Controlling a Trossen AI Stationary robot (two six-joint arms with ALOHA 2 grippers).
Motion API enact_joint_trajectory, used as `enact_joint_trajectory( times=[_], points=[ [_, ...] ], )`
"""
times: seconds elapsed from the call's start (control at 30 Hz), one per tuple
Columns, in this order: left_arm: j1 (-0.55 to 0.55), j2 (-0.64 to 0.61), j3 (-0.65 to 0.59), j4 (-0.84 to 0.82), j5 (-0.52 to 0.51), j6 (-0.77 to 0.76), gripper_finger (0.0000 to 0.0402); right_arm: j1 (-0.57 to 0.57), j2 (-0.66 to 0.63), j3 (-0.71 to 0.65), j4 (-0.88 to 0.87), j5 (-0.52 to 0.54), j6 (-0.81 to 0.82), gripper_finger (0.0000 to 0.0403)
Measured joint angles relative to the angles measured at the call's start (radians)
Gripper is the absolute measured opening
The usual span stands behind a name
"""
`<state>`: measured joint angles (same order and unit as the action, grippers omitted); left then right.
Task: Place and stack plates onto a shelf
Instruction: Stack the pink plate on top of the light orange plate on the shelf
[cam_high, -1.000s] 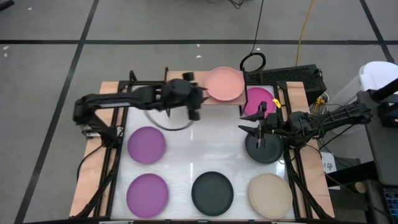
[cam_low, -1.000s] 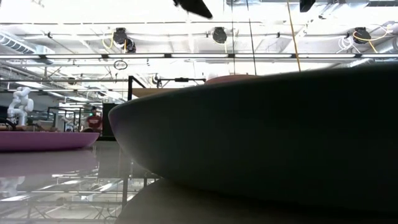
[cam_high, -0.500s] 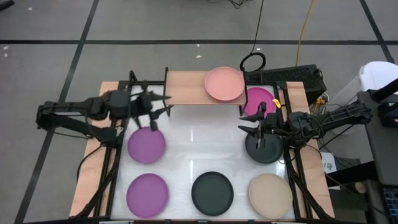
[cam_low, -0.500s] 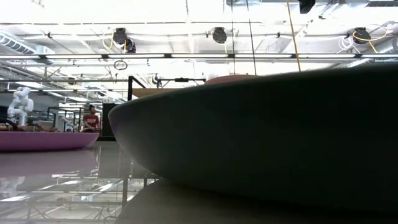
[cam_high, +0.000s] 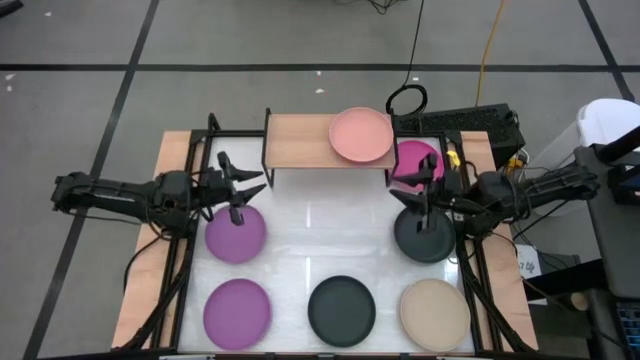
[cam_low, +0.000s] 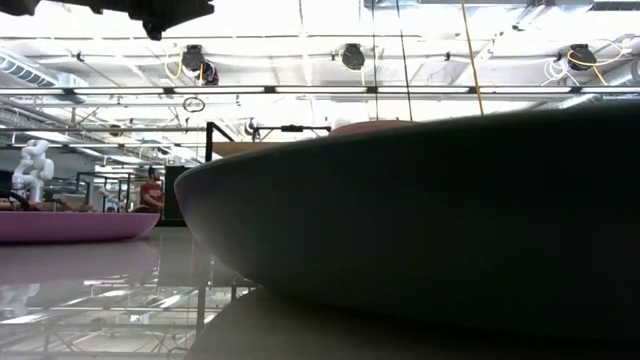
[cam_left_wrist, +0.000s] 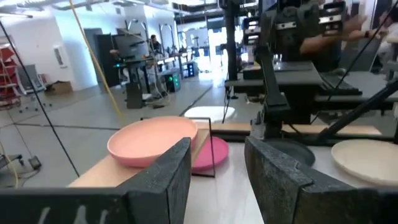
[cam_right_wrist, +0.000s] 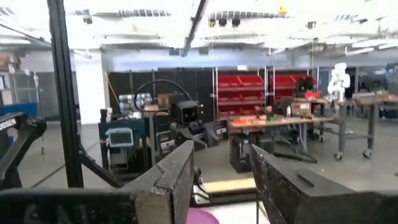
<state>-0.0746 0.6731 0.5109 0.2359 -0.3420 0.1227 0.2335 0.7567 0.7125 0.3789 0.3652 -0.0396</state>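
The shelf (cam_high: 300, 141) stands at the table's far edge with a pale pink plate (cam_high: 361, 134) (cam_left_wrist: 154, 140) on its right half. The magenta plate (cam_high: 416, 158) lies on the table right of the shelf. Two purple plates (cam_high: 236, 233) (cam_high: 237, 307), two dark plates (cam_high: 423, 239) (cam_high: 341, 307) and a beige plate (cam_high: 434, 310) rest flat on the table. My left gripper (cam_high: 243, 189) (cam_left_wrist: 217, 169) hovers open, just beyond the farther purple plate. My right gripper (cam_high: 412, 187) (cam_right_wrist: 221, 180) hovers open between the magenta plate and the farther dark plate.
The shelf's left half (cam_high: 290, 140) is bare wood. The white table (cam_high: 320, 235) has wooden side strips and black frame rails. In the low view a dark plate (cam_low: 430, 230) fills most of the picture. A person (cam_low: 152, 190) sits far off in the room.
My left gripper has pulled back from over the shelf's left half toward the table's left edge, then a little toward the near edge, ending beside the farther purple plate. My right gripper has risen slightly. No plate has moved.
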Motion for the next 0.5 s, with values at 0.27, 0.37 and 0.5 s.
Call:
enact_joint_trajectory(
  times=[0.27,0.37,0.5],
  points=[
    [0.0,0.006,-0.004,0.052,0.0,0.001,0.0156,-0.024,0.068,0.271,-0.479,0.001,0.047,0.0139],
    [0.0,0.007,-0.004,-0.005,0.015,-0.026,0.0156,-0.038,0.11,0.377,-0.728,0.004,0.107,0.0139],
    [0.0,0.006,-0.004,-0.013,0.019,-0.049,0.0156,-0.05,0.18,0.464,-1.003,0.004,0.152,0.0139]
  ],
)
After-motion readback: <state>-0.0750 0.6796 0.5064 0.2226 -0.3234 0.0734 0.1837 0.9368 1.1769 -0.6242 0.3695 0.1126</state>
